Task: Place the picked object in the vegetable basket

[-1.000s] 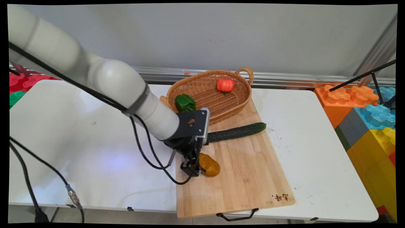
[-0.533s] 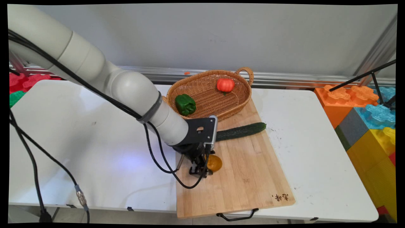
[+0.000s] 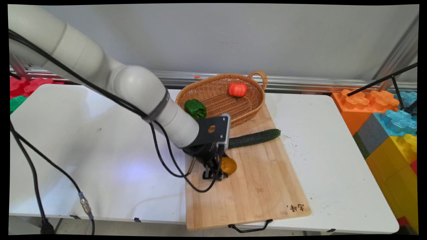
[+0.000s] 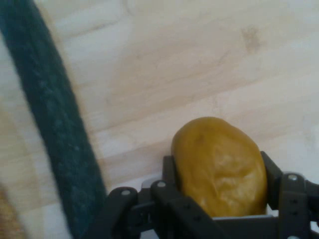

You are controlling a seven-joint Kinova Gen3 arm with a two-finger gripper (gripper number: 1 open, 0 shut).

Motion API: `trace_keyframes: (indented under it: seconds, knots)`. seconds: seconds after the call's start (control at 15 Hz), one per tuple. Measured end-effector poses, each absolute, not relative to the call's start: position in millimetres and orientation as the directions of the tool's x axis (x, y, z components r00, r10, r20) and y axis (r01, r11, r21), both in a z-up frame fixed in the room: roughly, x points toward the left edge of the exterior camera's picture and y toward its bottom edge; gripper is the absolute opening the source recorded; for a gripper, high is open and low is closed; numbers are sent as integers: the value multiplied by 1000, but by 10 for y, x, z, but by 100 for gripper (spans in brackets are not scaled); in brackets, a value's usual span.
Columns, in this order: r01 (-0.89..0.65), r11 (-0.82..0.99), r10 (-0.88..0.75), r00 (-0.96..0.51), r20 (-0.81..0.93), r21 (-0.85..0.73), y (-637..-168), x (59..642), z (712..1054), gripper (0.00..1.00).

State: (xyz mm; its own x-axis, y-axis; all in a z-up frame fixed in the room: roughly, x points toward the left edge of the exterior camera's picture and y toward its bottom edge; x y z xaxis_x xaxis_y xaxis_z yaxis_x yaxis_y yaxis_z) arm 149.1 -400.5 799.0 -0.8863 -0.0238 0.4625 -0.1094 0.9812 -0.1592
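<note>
My black gripper [image 3: 217, 171] is shut on a yellow-brown potato [image 3: 229, 165], held just above the left part of the wooden cutting board [image 3: 260, 186]. In the hand view the potato [image 4: 219, 167] sits between the two fingers [image 4: 172, 172], which press its sides, with the board's pale wood behind it. A long dark green cucumber [image 3: 255, 138] lies across the board just beyond the gripper; it runs down the left of the hand view as the cucumber [image 4: 50, 124].
A wicker basket [image 3: 253, 100] stands at the board's far end with a green pepper [image 3: 195, 108] and a red tomato [image 3: 237, 89] inside. Large coloured toy blocks [image 3: 387, 123] are stacked at the table's right. Black cables [image 3: 166, 156] hang from the arm.
The gripper has closed on the potato and carried it up and to the right, toward the cucumber. The potato has turned end-on in the fingers.
</note>
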Motion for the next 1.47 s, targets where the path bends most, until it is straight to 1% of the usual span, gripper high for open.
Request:
trace_keyframes:
  seconds: [0.2,0.4,0.53,0.67,0.87,1.07,1.33,1.47]
  knots:
    - [-162,969,-46,-862,504,-188,-4079,1467,8358,0]
    - [-234,945,-74,-833,548,-227,-4290,1443,8720,0]
    - [-304,922,-118,-812,572,-240,-4489,1471,8879,0]
    - [-364,898,-161,-795,585,-248,-4661,1537,8954,0]
    - [-449,854,-222,-772,595,-264,-4950,1678,9018,0]
    - [-527,802,-287,-752,593,-279,-5305,1859,8987,0]
    - [-602,746,-364,-728,581,-287,-5742,2067,8792,0]
    - [-632,724,-406,-715,570,-277,-5927,2159,8625,0]
